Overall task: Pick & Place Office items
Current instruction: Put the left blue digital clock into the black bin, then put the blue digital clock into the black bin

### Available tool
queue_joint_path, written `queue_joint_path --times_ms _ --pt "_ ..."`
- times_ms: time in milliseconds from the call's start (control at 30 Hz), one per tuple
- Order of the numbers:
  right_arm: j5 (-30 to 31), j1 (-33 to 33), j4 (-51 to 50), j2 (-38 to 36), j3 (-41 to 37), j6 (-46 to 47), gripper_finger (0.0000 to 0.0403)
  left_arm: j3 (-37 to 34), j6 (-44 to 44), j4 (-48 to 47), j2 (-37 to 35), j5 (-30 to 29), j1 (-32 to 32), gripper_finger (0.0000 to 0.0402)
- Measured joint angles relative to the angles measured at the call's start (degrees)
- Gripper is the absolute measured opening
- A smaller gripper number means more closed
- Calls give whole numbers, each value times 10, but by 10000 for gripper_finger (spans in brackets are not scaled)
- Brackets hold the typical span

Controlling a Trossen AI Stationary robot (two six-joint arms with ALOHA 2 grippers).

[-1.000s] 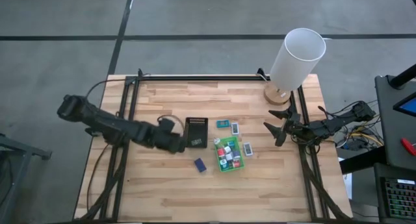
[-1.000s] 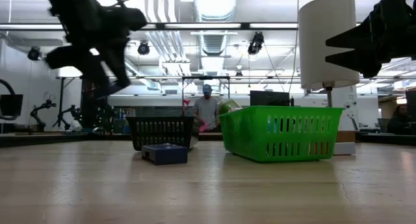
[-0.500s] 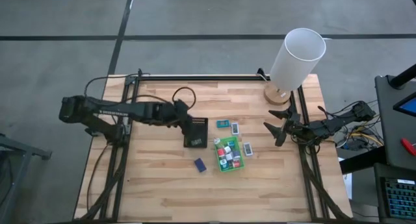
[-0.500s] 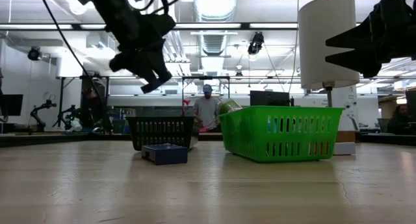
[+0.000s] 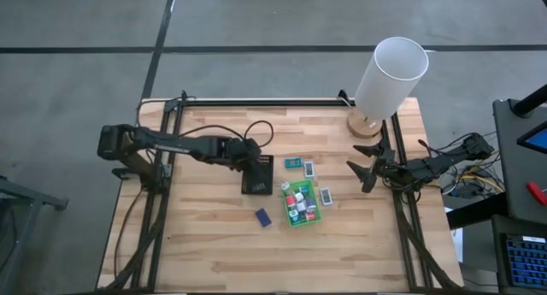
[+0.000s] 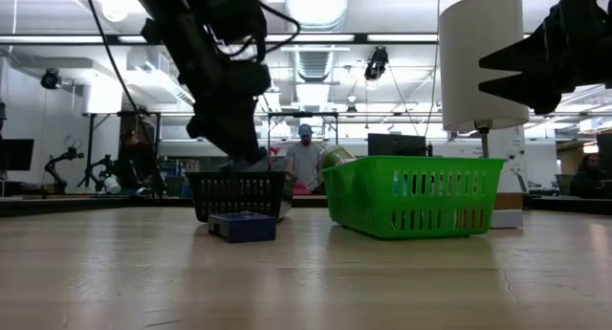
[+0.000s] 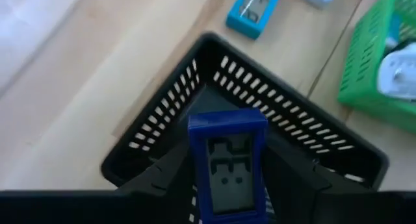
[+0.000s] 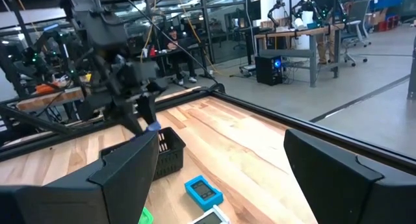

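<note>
My left gripper (image 5: 254, 158) (image 7: 227, 185) hangs over the black ribbed tray (image 5: 256, 177) (image 7: 162, 87), shut on a dark blue office item with a grey display (image 7: 227, 159). The green tray (image 5: 299, 203) (image 6: 416, 191) holds several white, red and teal pieces. Flat on the wood lie another dark blue block (image 5: 263, 216) (image 6: 243, 225), a teal piece (image 5: 292, 164) (image 7: 253, 10) and two white packets (image 5: 308, 168) (image 5: 325, 195). My right gripper (image 5: 359, 174) (image 8: 221, 139) waits open at the table's right edge. My left gripper pinches the dark blue item between its two fingers, which lie on its two long sides (image 7: 195, 165). The fingers come from above, slanting down. The item is lifted clear, display facing the wrist camera, above the black tray's inside.
A white-shaded lamp on a round wooden base (image 5: 389, 77) (image 6: 481, 62) stands at the far right corner. Black frame rails run along the table's left, far and right edges. Bare wood lies along the near side. A person stands far behind the table (image 6: 304, 163).
My left gripper has moved a little from beside the black tray toward the far edge and right, then come down over the black tray. The right arm has kept still, and the trays and loose pieces have not moved.
</note>
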Motion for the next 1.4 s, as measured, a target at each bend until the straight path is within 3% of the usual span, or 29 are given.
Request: queue_joint_path --times_ms 533,800,1100,1233,1400 --pt "0 0 0 0 0 0 327 3 -1 8 94 51 1 177" --pt "0 0 0 0 0 0 327 12 -3 8 85 52 4 215" --pt "0 0 0 0 0 0 327 26 3 1 64 49 5 221" --pt "0 0 0 0 0 0 327 33 42 -3 30 47 3 222" --pt "0 0 0 0 0 0 327 35 164 22 -10 46 -34 221"
